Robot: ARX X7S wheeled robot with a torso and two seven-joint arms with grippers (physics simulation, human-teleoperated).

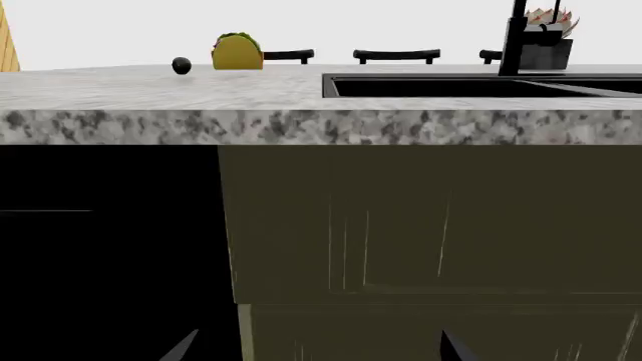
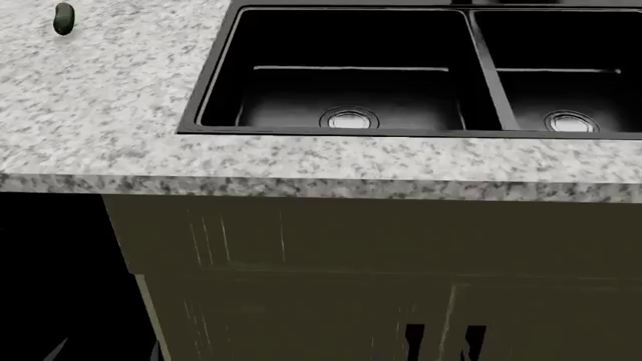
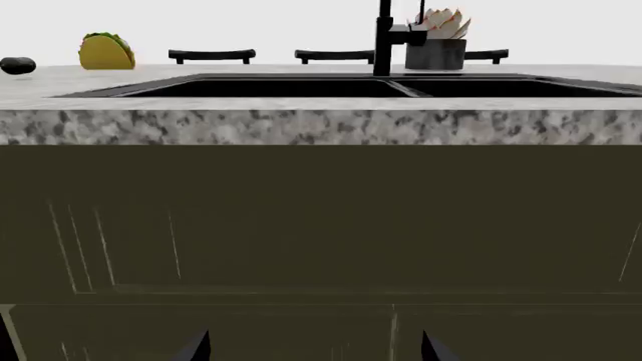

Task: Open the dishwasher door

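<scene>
The dishwasher door (image 1: 110,256) is a plain glossy black panel under the granite counter, left of the olive cabinet front (image 1: 431,226). In the head view the door (image 2: 60,278) fills the lower left corner. My left gripper (image 1: 316,350) is open and empty. It faces the seam between the door and the cabinet, a short way off, with one fingertip (image 1: 183,346) over the black panel. My right gripper (image 3: 313,350) is open and empty, facing the olive cabinet front (image 3: 321,218) below the sink. The door's rim strip is not in view.
A granite countertop (image 2: 110,113) overhangs the fronts. It holds a black double sink (image 2: 341,75), a black faucet (image 3: 383,37), a potted plant (image 3: 437,41), a taco (image 1: 237,53) and a small dark oblong object (image 1: 180,66). Black cabinet handles (image 2: 413,342) show low in the head view.
</scene>
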